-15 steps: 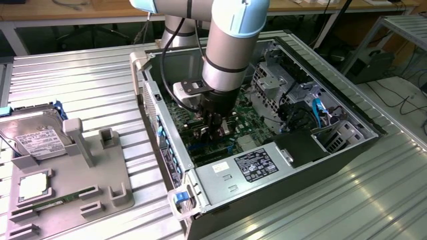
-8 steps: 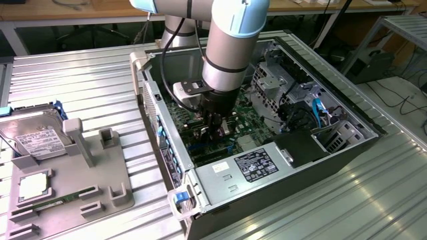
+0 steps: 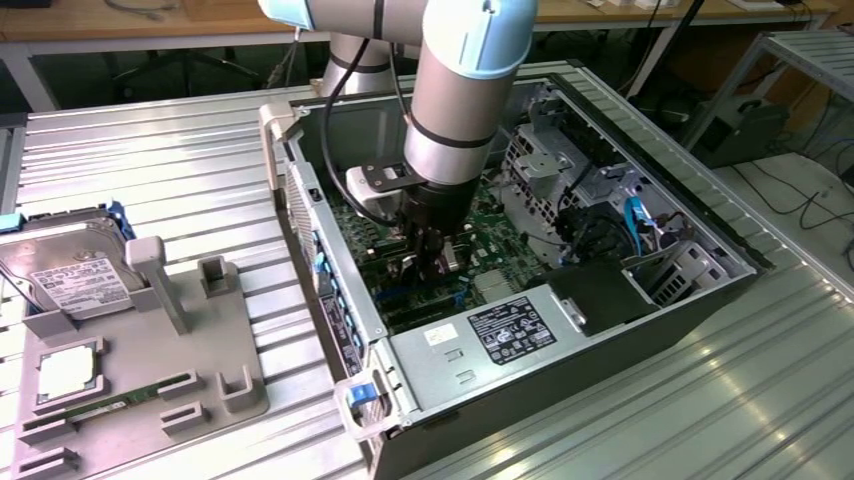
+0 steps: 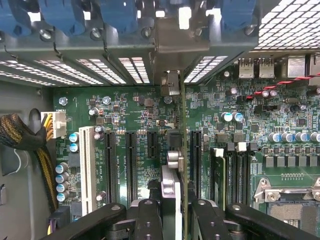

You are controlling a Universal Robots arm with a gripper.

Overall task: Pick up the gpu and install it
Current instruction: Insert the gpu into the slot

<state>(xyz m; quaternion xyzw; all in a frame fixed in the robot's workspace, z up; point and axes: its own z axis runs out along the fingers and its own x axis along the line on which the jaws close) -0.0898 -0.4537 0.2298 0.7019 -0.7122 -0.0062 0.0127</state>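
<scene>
Gripper (image 3: 434, 262): clamped on the gpu (image 4: 183, 125). The card is held edge-on over the motherboard (image 4: 125, 100) slots, inside the open computer case (image 3: 561, 390), well right of the hard drive (image 3: 74, 275).

Ribbed metal tabletop (image 3: 160, 170), wooden workbench (image 3: 134, 20) behind, grey floor (image 3: 767, 215) with cables (image 3: 814, 200)

Power-supply label (image 3: 511, 333) and motherboard print (image 4: 121, 165): nothing legible.
</scene>
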